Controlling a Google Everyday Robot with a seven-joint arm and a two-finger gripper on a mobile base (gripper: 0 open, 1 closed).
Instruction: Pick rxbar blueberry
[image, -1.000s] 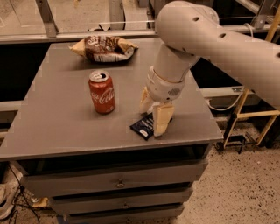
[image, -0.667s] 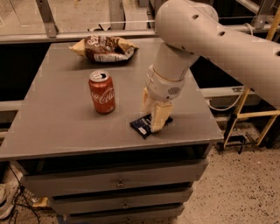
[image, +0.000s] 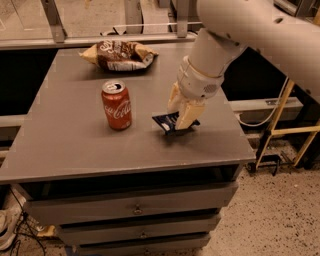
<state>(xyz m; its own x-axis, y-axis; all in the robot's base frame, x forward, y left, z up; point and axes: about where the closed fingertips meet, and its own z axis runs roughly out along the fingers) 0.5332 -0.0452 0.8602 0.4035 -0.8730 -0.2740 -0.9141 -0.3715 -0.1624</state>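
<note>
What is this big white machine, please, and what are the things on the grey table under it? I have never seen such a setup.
The white machine is a robot arm. It ends in a two-finger gripper, which serves as its hand. The single camera looks down on the grey table from the front. Two things are on the table: a brown chip bag at the far edge and a red Coca-Cola can standing upright near the middle; a small dark blue snack bar, the rxbar blueberry, is just above the table, to the right of the can. The gripper is lifting that bar, which it should pick up. It already appears to hold the bar.
</note>
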